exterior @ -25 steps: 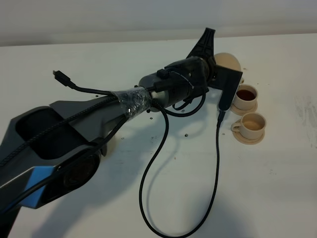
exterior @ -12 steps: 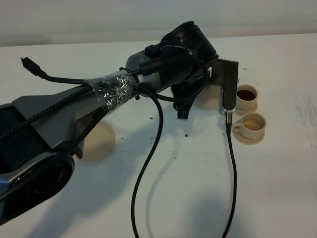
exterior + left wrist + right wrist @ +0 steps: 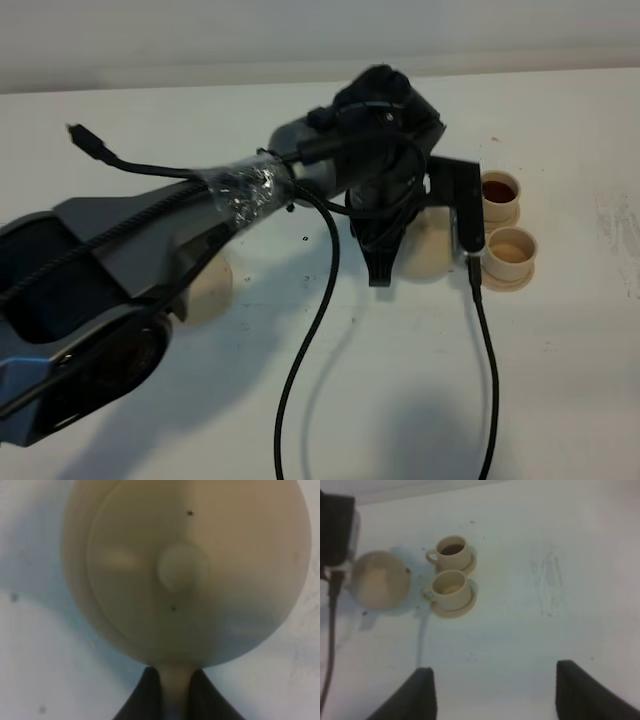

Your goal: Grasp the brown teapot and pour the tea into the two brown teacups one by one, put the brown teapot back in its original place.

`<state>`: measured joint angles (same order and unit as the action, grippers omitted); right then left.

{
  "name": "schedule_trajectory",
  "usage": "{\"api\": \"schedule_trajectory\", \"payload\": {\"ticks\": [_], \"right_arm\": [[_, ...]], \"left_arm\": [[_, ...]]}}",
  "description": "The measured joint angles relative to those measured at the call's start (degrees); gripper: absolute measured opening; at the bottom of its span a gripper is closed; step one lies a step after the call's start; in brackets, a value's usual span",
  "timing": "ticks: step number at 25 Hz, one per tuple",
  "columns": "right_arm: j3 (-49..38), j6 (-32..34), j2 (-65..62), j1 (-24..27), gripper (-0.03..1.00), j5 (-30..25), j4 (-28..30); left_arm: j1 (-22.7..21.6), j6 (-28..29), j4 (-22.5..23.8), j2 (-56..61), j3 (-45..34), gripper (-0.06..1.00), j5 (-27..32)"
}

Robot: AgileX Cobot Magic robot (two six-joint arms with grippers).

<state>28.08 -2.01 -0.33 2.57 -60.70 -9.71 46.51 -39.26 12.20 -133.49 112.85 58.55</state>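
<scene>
We have the teapot (image 3: 182, 567) in the left gripper (image 3: 173, 695). Its fingers are narrow, pinched on the loop handle (image 3: 173, 677), which runs straight back between them. The pot sits upright under the wrist with its lid knob on top. It is just beside the far cup (image 3: 499, 193) and the near cup (image 3: 510, 252). We cannot tell whether its base touches the table (image 3: 560, 380) or hangs just above it.

The far cup holds dark liquid and the near cup shows only its pale inside, so we judge pouring into the near cup the step in hand. The later return turns on where the saucer (image 3: 210, 290) lies. In the high view it is well to the left of the pot and slightly nearer the camera, back along the left arm toward its base, and the forearm partly covers it. We read the next carry as a move toward the cups, to pour into the near one, with the body leading and the handle following. The cups stand on the pot's far side from the saucer, so the path back should clear them. The covered rim may make centring hard to judge.

The right gripper (image 3: 495, 680) has its fingers spread wide, holds nothing, and is well apart from pot and cups. The left is plainly the nearer hand.
</scene>
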Motion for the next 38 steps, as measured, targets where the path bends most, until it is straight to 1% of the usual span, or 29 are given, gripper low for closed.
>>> {"api": "schedule_trajectory", "payload": {"ticks": [4, 5, 8, 14, 17, 21, 24, 26, 30, 38], "right_arm": [[0.0, 0.0, 0.0, 0.0, 0.54, 0.0, 0.0], [0.0, 0.0, 0.0, 0.0, 0.54, 0.0, 0.0], [0.0, 0.0, 0.0, 0.0, 0.54, 0.0, 0.0], [0.0, 0.0, 0.0, 0.0, 0.54, 0.0, 0.0], [0.0, 0.0, 0.0, 0.0, 0.54, 0.0, 0.0], [0.0, 0.0, 0.0, 0.0, 0.54, 0.0, 0.0], [0.0, 0.0, 0.0, 0.0, 0.54, 0.0, 0.0], [0.0, 0.0, 0.0, 0.0, 0.54, 0.0, 0.0], [0.0, 0.0, 0.0, 0.0, 0.54, 0.0, 0.0], [0.0, 0.0, 0.0, 0.0, 0.54, 0.0, 0.0]], "left_arm": [[0.0, -1.55, 0.36, 1.39, 0.0, 0.11, -2.35], [0.0, -2.1, 1.25, 2.0, 0.0, 0.11, -3.05], [0.38, -2.58, 5.89, 2.95, 0.0, 0.11, -5.17], [2.85, -4.65, 18.33, 2.2, 0.0, 0.11, -9.33], [4.23, -7.22, 21.8, 1.74, 0.0, 0.11, -11.05], [4.67, -12.16, 23.44, 0.52, 0.0, 0.11, -11.89], [4.67, -13.78, 24.23, -0.49, 0.0, 0.11, -13.42], [4.72, -14.74, 24.55, -0.92, 0.0, 0.11, -15.44], [5.16, -15.28, 25.03, -1.5, 0.0, 0.11, -18.6], [6.1, -14.98, 27.04, -2.76, 0.0, 0.11, -19.19]]}}
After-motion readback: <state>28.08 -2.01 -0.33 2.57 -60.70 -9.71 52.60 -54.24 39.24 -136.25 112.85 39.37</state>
